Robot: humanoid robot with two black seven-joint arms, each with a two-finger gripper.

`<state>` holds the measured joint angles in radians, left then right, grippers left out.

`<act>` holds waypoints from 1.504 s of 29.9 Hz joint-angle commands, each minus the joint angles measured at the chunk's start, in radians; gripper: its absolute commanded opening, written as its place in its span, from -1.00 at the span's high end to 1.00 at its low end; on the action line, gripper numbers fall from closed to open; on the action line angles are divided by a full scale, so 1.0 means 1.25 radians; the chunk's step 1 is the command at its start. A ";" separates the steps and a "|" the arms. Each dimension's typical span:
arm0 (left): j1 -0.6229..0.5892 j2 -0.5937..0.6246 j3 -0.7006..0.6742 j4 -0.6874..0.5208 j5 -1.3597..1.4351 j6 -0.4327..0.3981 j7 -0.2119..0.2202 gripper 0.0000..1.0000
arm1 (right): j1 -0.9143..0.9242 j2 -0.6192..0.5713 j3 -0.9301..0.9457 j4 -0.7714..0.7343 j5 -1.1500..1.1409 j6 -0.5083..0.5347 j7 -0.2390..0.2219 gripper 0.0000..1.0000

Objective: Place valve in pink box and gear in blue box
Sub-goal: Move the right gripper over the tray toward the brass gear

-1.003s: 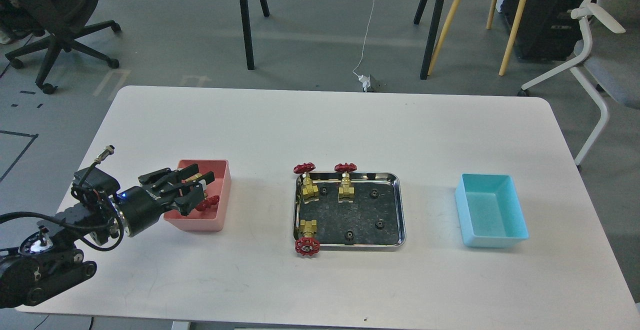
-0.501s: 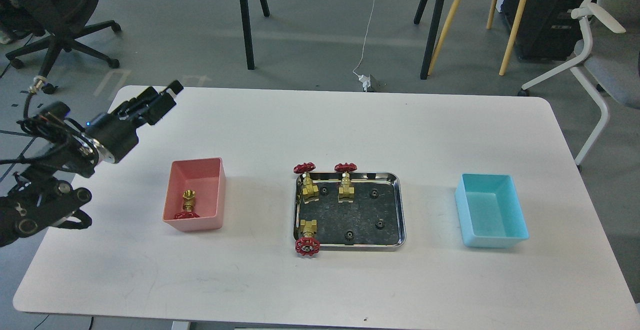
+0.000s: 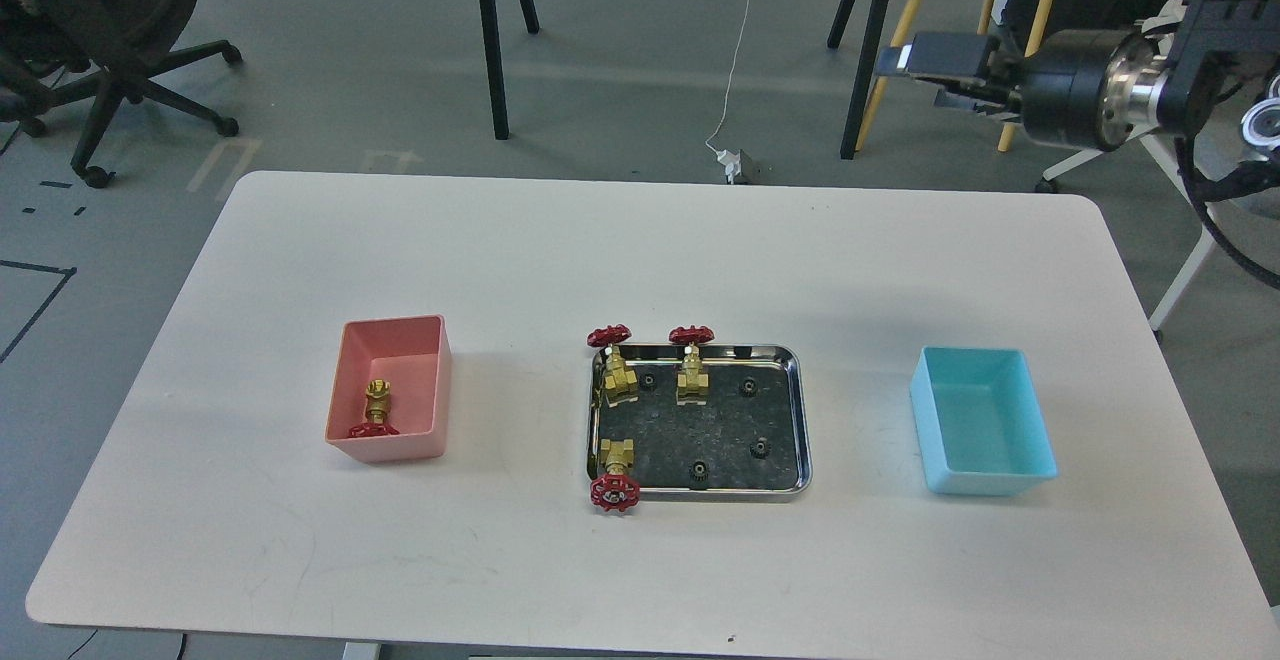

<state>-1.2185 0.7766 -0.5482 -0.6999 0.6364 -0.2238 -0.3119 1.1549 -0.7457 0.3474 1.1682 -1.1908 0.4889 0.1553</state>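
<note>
Overhead, right gripper (image 3: 925,75) empty, opening unclear, touching nothing

Right arm only in view, entering from the upper right edge, stretched level and pointing left, well above and behind the blue box (image 3: 983,420). Right gripper (image 3: 935,68) seen side-on, fingers overlapping; opening not discernible.

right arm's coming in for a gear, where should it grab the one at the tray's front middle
Take the gear across its toothed rim, coming straight down. It lies flat on the steel tray, hole up, too thin for a side approach. The right gripper is high above the table's far edge.
</note>
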 commanded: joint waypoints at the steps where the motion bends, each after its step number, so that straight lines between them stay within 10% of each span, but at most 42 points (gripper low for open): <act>1: -0.064 -0.013 -0.001 0.059 -0.002 -0.030 0.000 -0.79 | -0.048 0.005 -0.009 0.085 -0.125 0.000 0.014 -0.97; 15: -0.163 -0.056 0.007 0.121 0.003 -0.020 0.021 -0.79 | -0.049 0.120 -0.318 0.182 -0.338 0.000 0.022 -0.97; 45: -0.195 -0.059 0.005 0.193 0.001 -0.020 0.013 -0.79 | -0.123 0.382 -0.339 -0.148 -0.454 0.000 0.029 -0.86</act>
<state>-1.4611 0.7040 -0.5417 -0.4587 0.6382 -0.2499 -0.2964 1.0079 -0.2788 -0.0767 1.0018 -1.7534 0.4885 0.1880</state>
